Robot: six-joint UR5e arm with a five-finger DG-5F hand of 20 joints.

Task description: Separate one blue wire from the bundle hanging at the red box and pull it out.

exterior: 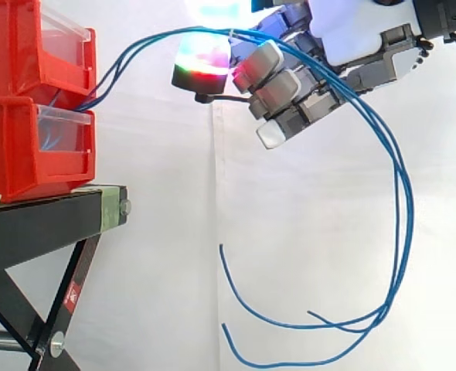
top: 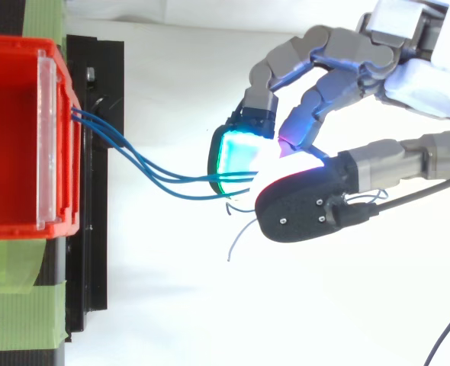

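Three blue wires (top: 187, 181) leave the gap between the stacked red bins (exterior: 27, 100). In the side view they arc up to the right, run through my hand (exterior: 344, 35), then drape down in a long loop (exterior: 404, 201). Their free ends hang loose low in the middle. My hand (top: 339, 90) sits high at the right, with its fingers curled over the wires. A glowing pad (top: 236, 156) presses them from the bin side, so the whole bundle appears held. The stretch of wire inside the hand is hidden.
The red bins stand on a black stand (exterior: 42, 216) with crossed legs at the left. Green tape (top: 15, 267) marks the stand's top. A white curtain (exterior: 305, 232) hangs behind, with open air under my hand.
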